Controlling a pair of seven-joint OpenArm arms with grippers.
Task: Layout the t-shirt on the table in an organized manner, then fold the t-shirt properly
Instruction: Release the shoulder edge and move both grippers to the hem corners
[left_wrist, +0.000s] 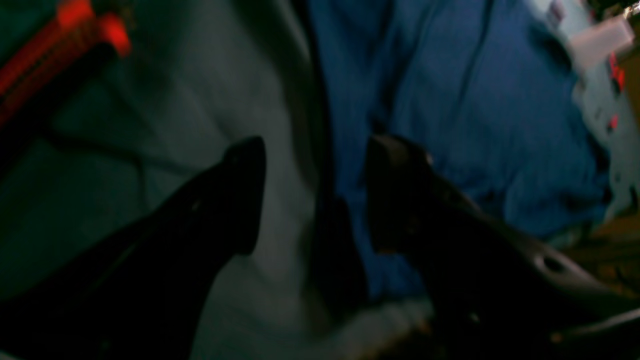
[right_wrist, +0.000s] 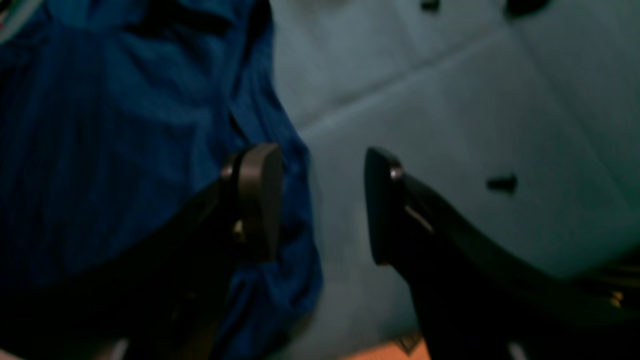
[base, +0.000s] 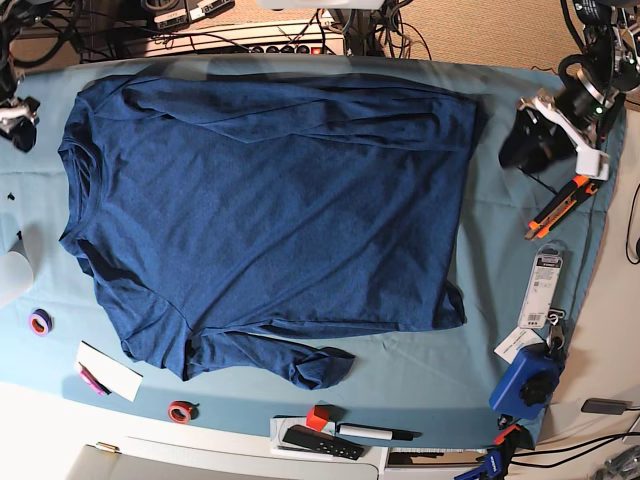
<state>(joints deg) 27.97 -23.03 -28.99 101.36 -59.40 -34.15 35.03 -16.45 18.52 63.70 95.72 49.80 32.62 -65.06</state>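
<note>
The dark navy t-shirt (base: 270, 200) lies spread flat on the teal-covered table (base: 495, 250), with one long sleeve bunched along its near edge. At the table's right end, just past the shirt's hem, my left gripper (base: 532, 140) hangs open. In the left wrist view its fingers (left_wrist: 245, 195) straddle the shirt's edge (left_wrist: 450, 100) over the cloth (left_wrist: 225, 75), holding nothing. My right gripper (base: 15, 122) is at the far left by the collar. Its jaws (right_wrist: 320, 202) stand open and empty, one finger over the shirt (right_wrist: 125, 125), the other over bare table (right_wrist: 450, 100).
An orange utility knife (base: 560, 208) and a packaged item (base: 543, 285) lie at the right end, with a blue tool (base: 525, 380) near the front right corner. Tape rolls (base: 40, 322), a white card (base: 108, 370), a red cube (base: 317, 417) and a marker (base: 375, 432) line the front edge.
</note>
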